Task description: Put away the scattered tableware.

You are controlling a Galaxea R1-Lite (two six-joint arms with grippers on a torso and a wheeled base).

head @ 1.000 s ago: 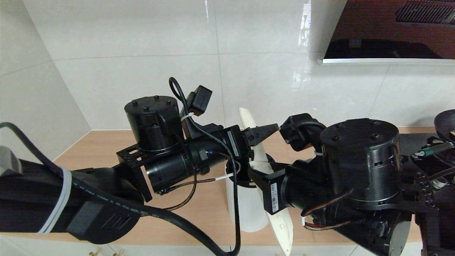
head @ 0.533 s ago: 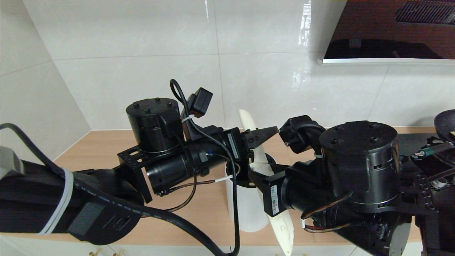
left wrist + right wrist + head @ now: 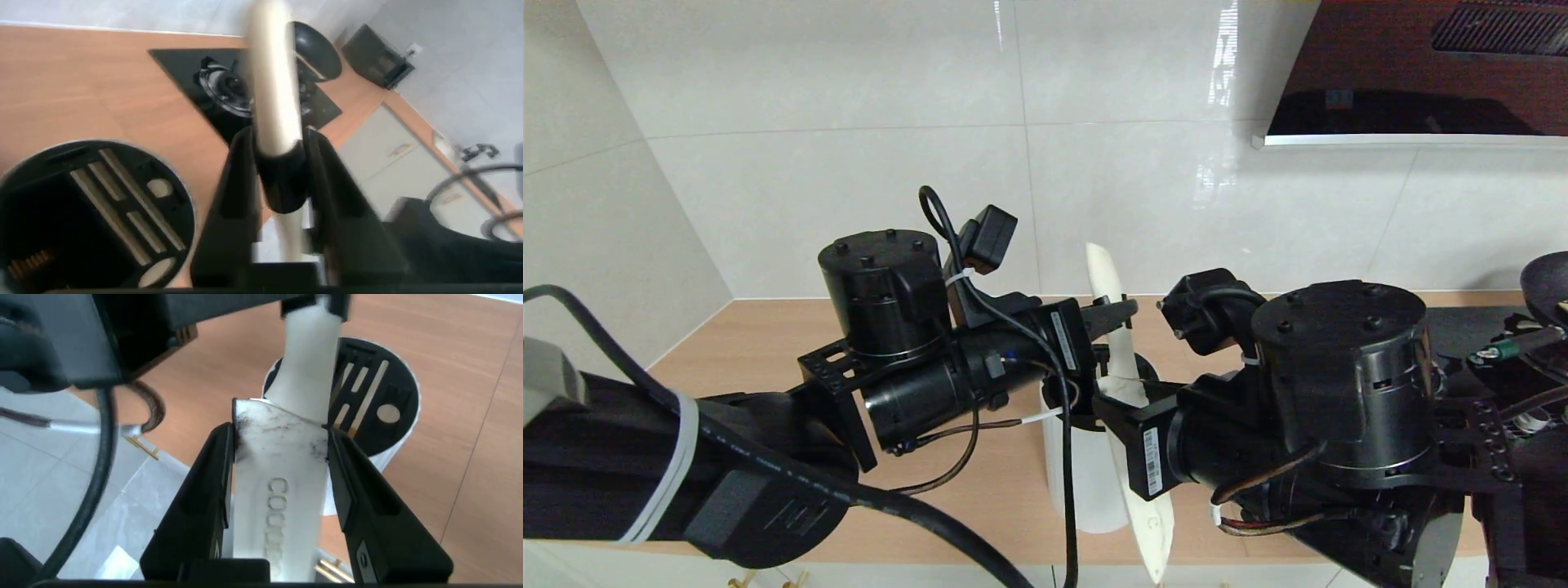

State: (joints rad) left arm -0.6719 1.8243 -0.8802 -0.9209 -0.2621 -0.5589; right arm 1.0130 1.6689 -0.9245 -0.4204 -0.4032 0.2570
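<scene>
Left tool (image 3: 282, 159) clamps cream knife (image 3: 270, 73) near slotted holder (image 3: 90, 220)

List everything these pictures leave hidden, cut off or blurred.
1. Lid of the holder: head view, both arms cover most of it; which slot lies under the knife is unclear.
2. Blade end of the knife: right wrist view, runs off the edge past the right pincer.
3. Handle of the knife: left wrist view, blurred beyond the left pincer.
4. The pan: head view, cut by the edge.
</scene>
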